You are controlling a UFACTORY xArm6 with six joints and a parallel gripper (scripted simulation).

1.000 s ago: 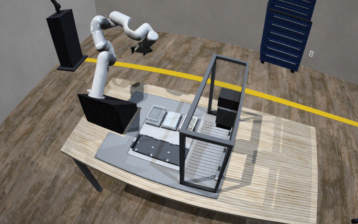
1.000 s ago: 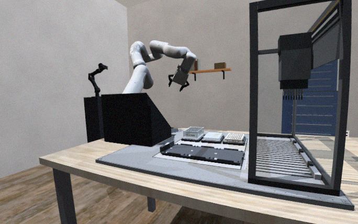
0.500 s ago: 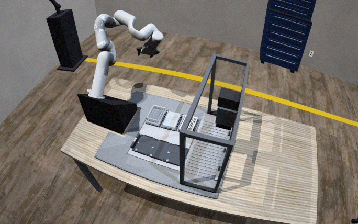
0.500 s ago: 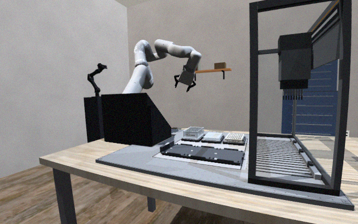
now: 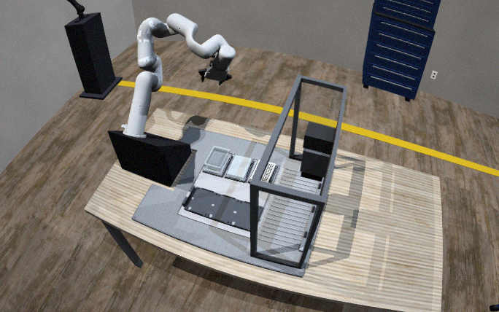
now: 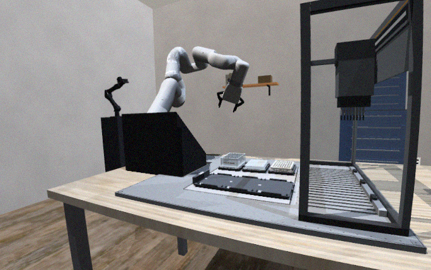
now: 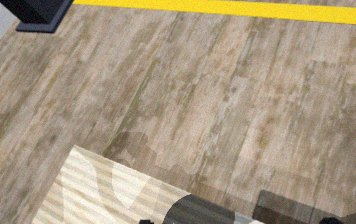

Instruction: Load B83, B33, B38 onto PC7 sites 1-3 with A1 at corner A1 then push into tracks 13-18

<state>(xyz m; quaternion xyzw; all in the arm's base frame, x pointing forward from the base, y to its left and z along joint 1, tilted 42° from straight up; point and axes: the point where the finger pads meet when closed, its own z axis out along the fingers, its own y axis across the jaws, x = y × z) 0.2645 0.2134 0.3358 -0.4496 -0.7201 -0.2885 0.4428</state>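
Observation:
My gripper (image 5: 215, 78) is open and empty, high in the air above and behind the table; it also shows in the exterior view (image 6: 229, 105). The dark carrier PC7 (image 5: 222, 210) lies on the apron in front of the rails, with nothing on its sites; it also shows in the exterior view (image 6: 244, 185). In the nest row stand the deep-well block B83 (image 5: 217, 159), the 384-well plate B33 (image 5: 239, 166) and the 96-well plate B38 (image 5: 268, 172). The wrist view shows floor, a table corner (image 7: 100, 195) and the foot of the black pedestal.
The instrument's dark frame (image 5: 298, 169) stands over the loading rails (image 5: 290, 216), with a pipetting head (image 5: 315, 151) inside. The arm's black base block (image 5: 150, 156) sits left of the nests. A black pedestal (image 5: 90, 55) and a blue cabinet (image 5: 400, 44) stand on the floor.

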